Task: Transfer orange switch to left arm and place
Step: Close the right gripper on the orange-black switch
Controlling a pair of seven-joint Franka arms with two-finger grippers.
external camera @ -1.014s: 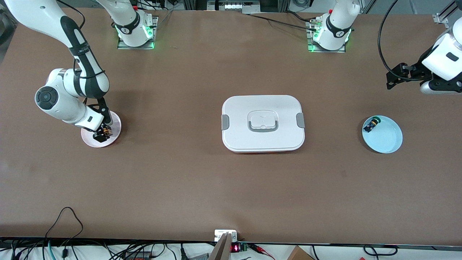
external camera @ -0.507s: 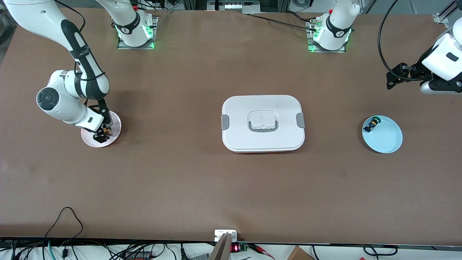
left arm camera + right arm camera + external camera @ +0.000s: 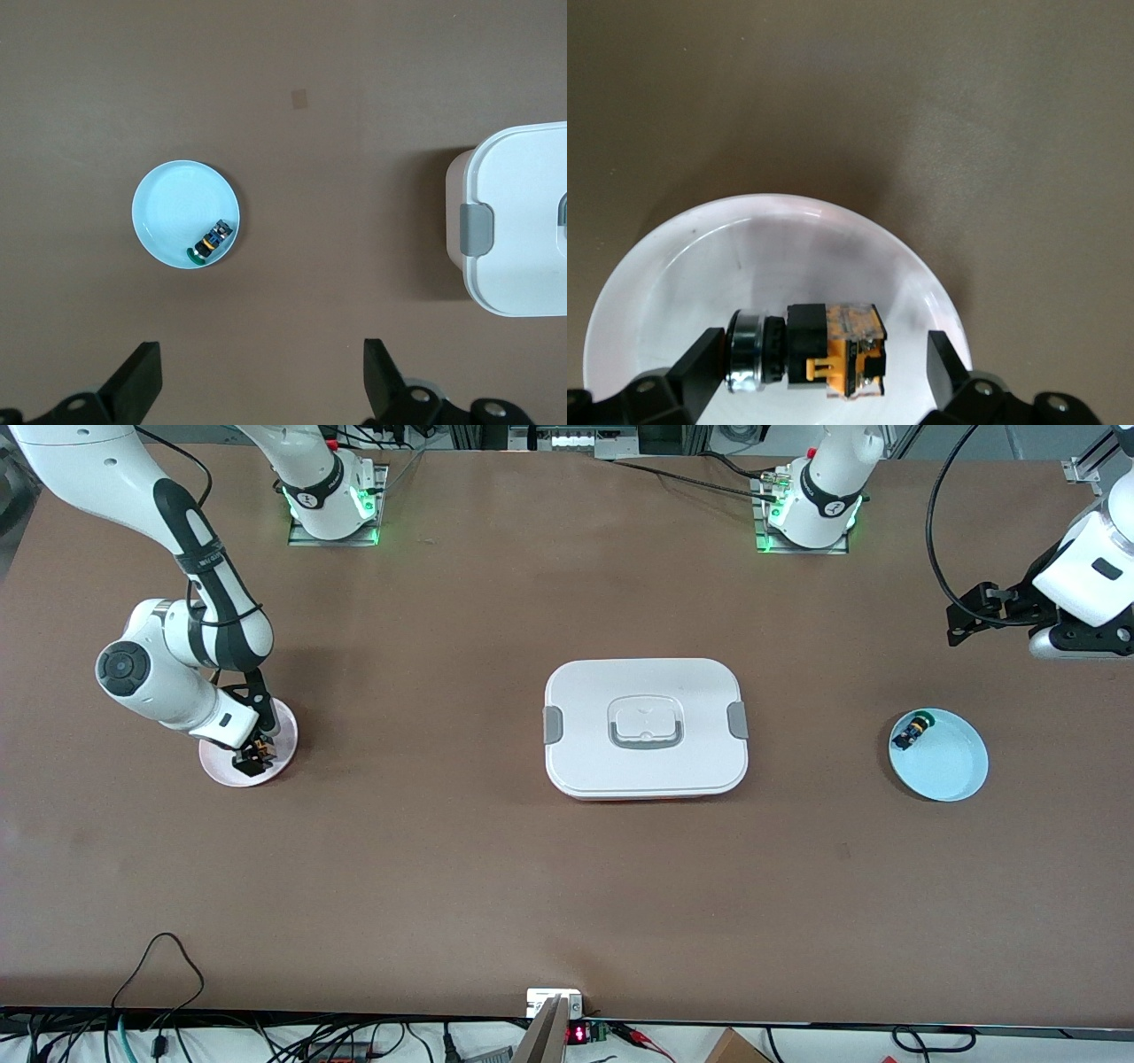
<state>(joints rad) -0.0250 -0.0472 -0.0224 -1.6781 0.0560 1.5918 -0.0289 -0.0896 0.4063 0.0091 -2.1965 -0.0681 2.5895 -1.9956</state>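
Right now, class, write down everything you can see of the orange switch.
The orange switch is a small part: a black middle body, a silvery metal ring at one end, an orange-amber block at the other. It lies on its side in a shallow pink plate toward the right arm's end of the table. The right gripper hangs open around it, fingers either side, not clamping.

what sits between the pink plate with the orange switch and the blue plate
In the front view, the box lies between the pink plate, where the orange switch is, and the blue plate; the stretches beside it are bare table.
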